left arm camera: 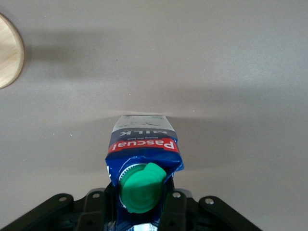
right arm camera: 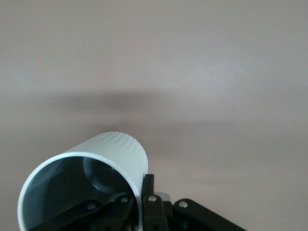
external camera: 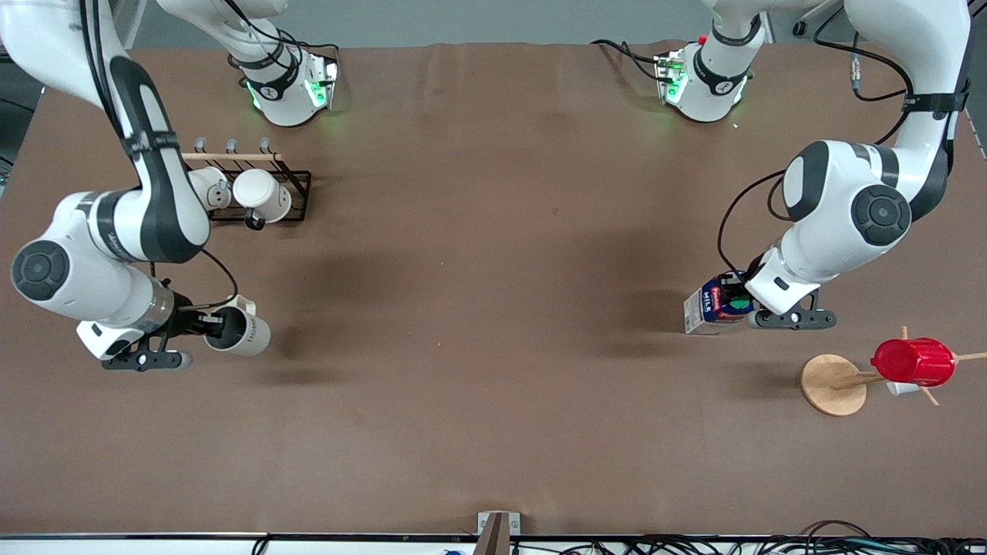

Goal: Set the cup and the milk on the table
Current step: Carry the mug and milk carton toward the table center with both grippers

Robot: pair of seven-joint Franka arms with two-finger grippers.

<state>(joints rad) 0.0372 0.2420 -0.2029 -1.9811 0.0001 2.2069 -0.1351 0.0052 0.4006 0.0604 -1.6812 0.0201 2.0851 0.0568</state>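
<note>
Right pincer point(external camera: 202, 324) clamped cup point(external camera: 239, 330) rim; left pincer point(external camera: 746, 307) gripped milk point(external camera: 713, 308) top. Both over counter point(external camera: 493, 308); best lowered level before release.

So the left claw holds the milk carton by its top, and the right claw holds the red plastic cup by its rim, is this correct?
Not quite. The right claw holds an off-white mug by its rim, as the front view shows. The red plastic cup hangs on the wooden stand at the left arm's end of the table. The left claw does hold the milk carton by its top.
</note>
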